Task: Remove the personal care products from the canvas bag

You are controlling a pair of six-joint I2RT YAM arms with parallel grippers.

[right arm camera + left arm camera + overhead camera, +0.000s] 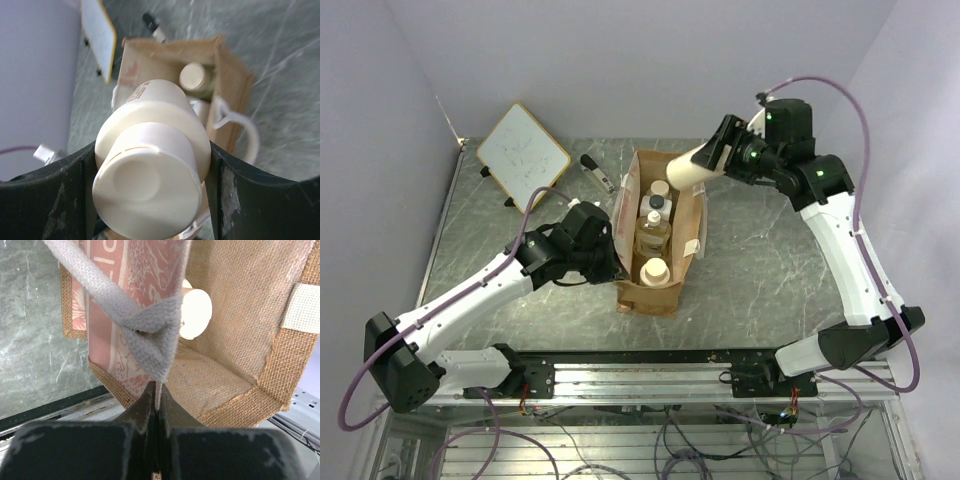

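Nearest the arm bases, the left end effector point(608, 256) is pinched fully closed on the cream handle strap point(150, 335) at the left wall of the canvas bag point(650, 298). In the left wrist view the strap bunches into a fold just above the black fingertips, which meet on the webbing.

The bag stands upright near the middle of the grey marbled worktop point(770, 260), its mouth open to the overhead camera. Inside, a row of bottles runs from the near end to the far end: a beige-capped bottle point(655, 270) at the near wall, then a yellowish-amber bottle point(652, 236) with a cream cap, then a black-capped bottle point(656, 203). A pale cap point(661, 188) beyond that seems to be a fourth bottle, though it is partly hidden.

Above the bag's far right corner, the right end effector point(715, 155) holds a cream bottle point(688, 167) clear of the rim, jaws spread wide around its body, its cap end toward the wrist camera.

Farther back on the left, a wood-framed whiteboard point(523, 155) sits tilted, and a black-and-silver tool point(597, 173) lies between it and the bag.
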